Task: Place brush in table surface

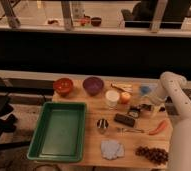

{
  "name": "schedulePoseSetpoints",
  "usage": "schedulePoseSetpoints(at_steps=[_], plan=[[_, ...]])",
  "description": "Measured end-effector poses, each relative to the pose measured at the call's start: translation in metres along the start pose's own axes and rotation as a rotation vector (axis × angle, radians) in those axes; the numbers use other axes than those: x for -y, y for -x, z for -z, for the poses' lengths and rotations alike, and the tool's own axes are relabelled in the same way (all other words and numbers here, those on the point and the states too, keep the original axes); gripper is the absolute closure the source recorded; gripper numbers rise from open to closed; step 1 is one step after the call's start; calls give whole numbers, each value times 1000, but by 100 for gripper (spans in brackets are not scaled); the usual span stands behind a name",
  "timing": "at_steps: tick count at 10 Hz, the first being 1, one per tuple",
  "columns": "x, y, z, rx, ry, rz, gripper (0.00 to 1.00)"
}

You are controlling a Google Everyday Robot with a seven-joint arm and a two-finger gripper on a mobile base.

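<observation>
— Where is the gripper seen?
— The gripper (145, 107) is seen low over the right part of the table (95, 108). It is carried by the white arm (171, 85), which is bent down from the right edge of the view.

— Can its grip be made out?
— It cannot; whether it is spread or closed is not to be told here.

— And where is the brush found?
— The brush (134, 112) is found just beside the gripper, on the side toward the tray (59, 150). Whether it is held or rested on the wood cannot be told.

— What is placed around it?
— A black block (124, 120) is laid just in front of it, and a thin utensil (130, 130) nearer the front edge. A carrot (158, 127) is set to the right, near the arm. A white cup (111, 97) is stood behind, toward the middle.

— What else is laid out?
— A red bowl (63, 86) and a purple bowl (93, 85) are set along the far edge. A blue cloth (111, 149) and grapes (151, 154) are placed at the front. The left part is taken up by the tray.
</observation>
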Motion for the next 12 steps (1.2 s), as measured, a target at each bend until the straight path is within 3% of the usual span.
schedulePoseSetpoints(at_steps=[3,4,10,12], plan=[[3,-5,-4,-1,6,1,20],[3,-4,-5,-2,11,7,25],[0,-8,-2,-20,-1,13,84],[-1,-7,-1,-17,0,12,97]])
